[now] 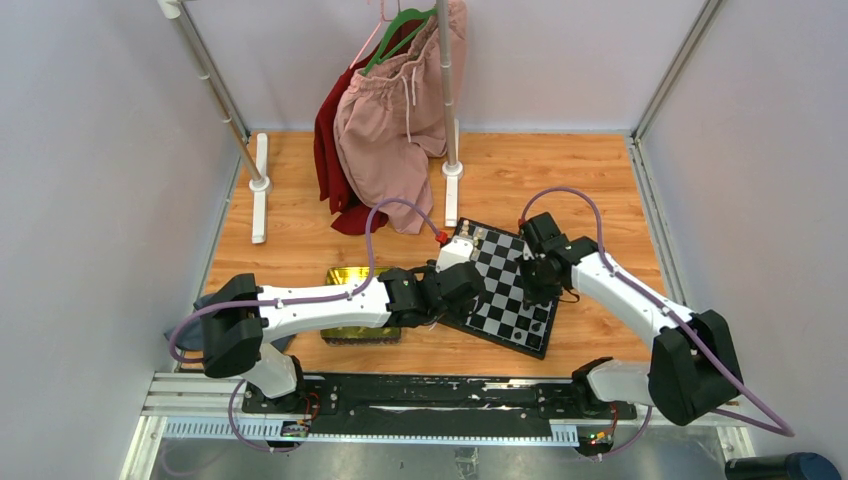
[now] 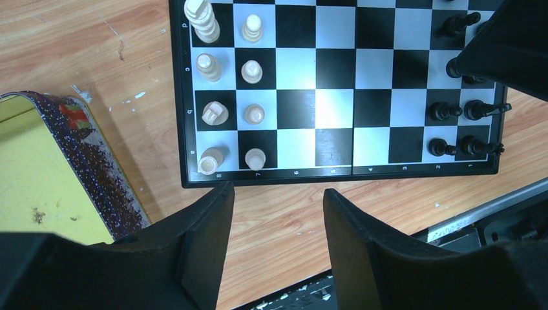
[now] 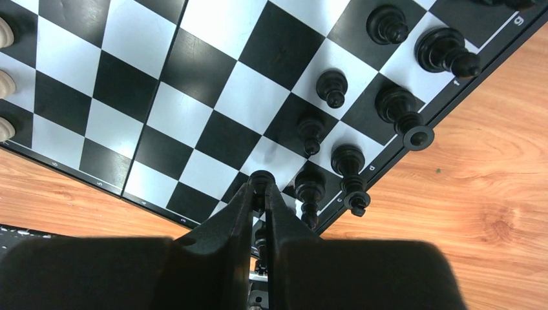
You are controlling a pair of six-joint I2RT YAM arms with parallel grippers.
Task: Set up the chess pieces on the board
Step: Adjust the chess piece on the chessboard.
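Note:
The board (image 1: 510,292) lies on the wooden floor between my arms; it also shows in the left wrist view (image 2: 336,97) and the right wrist view (image 3: 161,110). My right gripper (image 3: 260,187) is shut on a small black pawn (image 3: 260,179), held just above the board's near rows. Several black chess pieces (image 3: 333,87) stand on the two edge rows beside it, and they show in the left wrist view (image 2: 446,111) too. My left gripper (image 2: 274,200) is open and empty, over bare wood just off the board's edge near the cream pieces (image 2: 254,71).
A shiny yellow-green tray (image 1: 358,305) lies left of the board, under my left arm; its speckled rim (image 2: 97,174) shows in the left wrist view. A clothes rack with pink and red garments (image 1: 395,110) stands behind. A black rail (image 1: 440,395) runs along the near edge.

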